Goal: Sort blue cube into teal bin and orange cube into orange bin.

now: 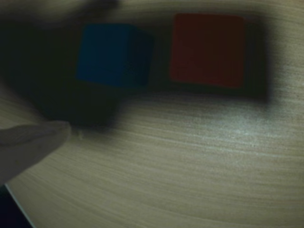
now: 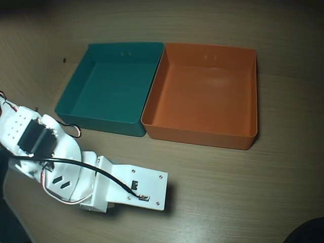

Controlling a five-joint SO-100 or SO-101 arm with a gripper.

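Presently listed, hand first: one pale finger (image 1: 33, 140) of the hand enters the wrist view from the lower left, its tip lying low against the wood-grain surface (image 1: 199, 175). The second finger is not seen, so whether the hand is spread or closed cannot be told; nothing is seen gripped.

Blue cube (image 1: 113, 54): on the surface just above and to the right of the fingertip in the wrist view, apart from it, lying in deep shadow, blurred.

Orange cube (image 1: 207, 50): to the right of the blue cube in the same view, a narrow dark gap between them, not touching; top face turned squarely to the camera, also shadowed.

Arm (image 2: 91, 177): in the overhead view, white, folded low over the lower left of the surface, black cable looped across it; it covers the hand and both cubes from above.

Teal bin (image 2: 76, 86): upper left of centre in the overhead view, square, shallow, upright walls, floor bare.

Orange bin (image 2: 253, 96): directly to the right of the teal bin, side walls pressed together, a little larger, floor bare.

Both bins lie beyond the arm, well apart from the cubes' place beneath it.
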